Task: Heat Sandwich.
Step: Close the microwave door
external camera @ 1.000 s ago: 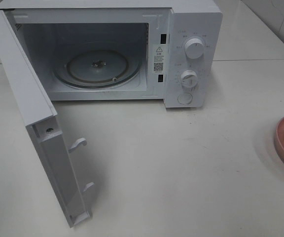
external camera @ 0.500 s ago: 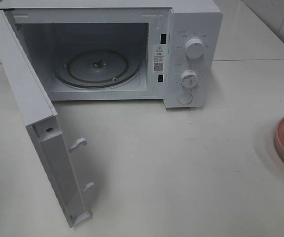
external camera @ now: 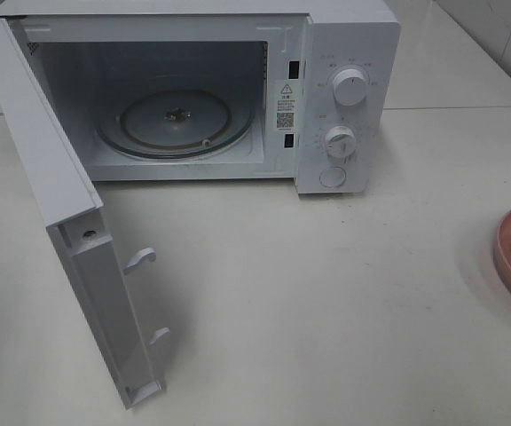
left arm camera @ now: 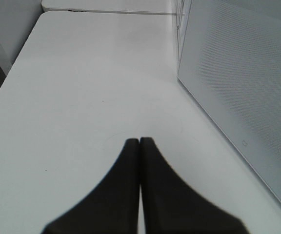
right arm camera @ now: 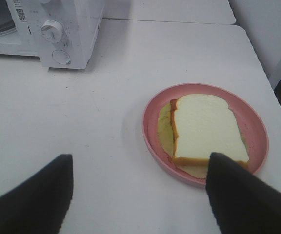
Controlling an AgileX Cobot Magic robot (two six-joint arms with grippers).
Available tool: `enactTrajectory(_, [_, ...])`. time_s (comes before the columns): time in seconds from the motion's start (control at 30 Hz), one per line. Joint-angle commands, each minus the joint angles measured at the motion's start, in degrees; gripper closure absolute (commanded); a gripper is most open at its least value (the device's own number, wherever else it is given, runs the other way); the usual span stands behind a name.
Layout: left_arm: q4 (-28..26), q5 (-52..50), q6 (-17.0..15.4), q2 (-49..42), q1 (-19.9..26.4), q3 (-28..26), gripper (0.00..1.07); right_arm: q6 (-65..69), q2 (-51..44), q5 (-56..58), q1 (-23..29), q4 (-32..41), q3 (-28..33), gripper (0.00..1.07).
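1. The right gripper hovers over the tabletop with its fingers spread wide and nothing between them; the pink plate lies just in front of it.
2. The sandwich lies flat on this plate, near the right edge of the tabletop. It is a slice of white bread on a yellowish layer.
3. I judge that it is light, soft and easy to crush, and that its layers can slide apart. So it seems better to take the plate by its rim and carry it level.
4. The left gripper is by the left side of the tabletop, beside the open door, with its fingers pressed together on nothing.
5. The tabletop is white, smooth and bare, probably a little slippery.
6. Farthest, at the back edge, the microwave stands open, the glass turntable free inside. Behind is a white tiled wall.
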Motion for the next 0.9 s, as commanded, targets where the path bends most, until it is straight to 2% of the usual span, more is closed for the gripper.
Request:
enactTrajectory(0.03, [0.34,-9.17,0.17,2.81,-0.17,2.81,1.07,-0.69,-1.66,-0.23,-0.4,-0.11,0.06,0.33])
enactTrajectory(0.07, [0.34,-9.17,0.17,2.81,-0.17,2.81,1.07,-0.69,-1.66,-0.23,-0.4,-0.11,0.06,0.33])
enactTrajectory(0.1, [0.34,-14.61,0.17,4.64,-0.17,4.64,1.07,-0.69,-1.66,-0.23,-0.4,-0.11,0.06,0.33])
enactTrajectory(0.2, [0.34,-19.31,0.17,6.3,-0.17,6.19,1.07,-0.74,-1.66,-0.23,-0.4,-0.11,0.06,0.33])
enactTrajectory(0.33, [0.34,-32.14,0.17,11.4,-0.17,9.63,1.07,-0.69,-1.66,-0.23,-0.4,-0.11,0.06,0.33])
enactTrajectory(0.37, [0.34,-32.14,0.17,11.4,-0.17,9.63,1.07,-0.69,-1.66,-0.23,-0.4,-0.11,0.06,0.33])
enactTrajectory(0.4, [0.34,-37.64,0.17,13.58,-0.17,10.43,1.07,-0.69,-1.66,-0.23,-0.4,-0.11,0.06,0.33])
enactTrajectory(0.53, [0.34,-45.61,0.11,17.88,-0.17,10.83,1.07,-0.69,-1.66,-0.23,-0.4,-0.11,0.06,0.33])
enactTrajectory(0.67, [0.4,-55.58,0.11,27.22,-0.17,10.83,1.07,-0.69,-1.66,-0.23,-0.4,-0.11,0.06,0.33])
enactTrajectory(0.9, [0.69,-64.4,-0.29,35.75,-0.17,10.71,1.07,-0.69,-1.66,-0.23,-0.4,-0.11,0.06,0.33])
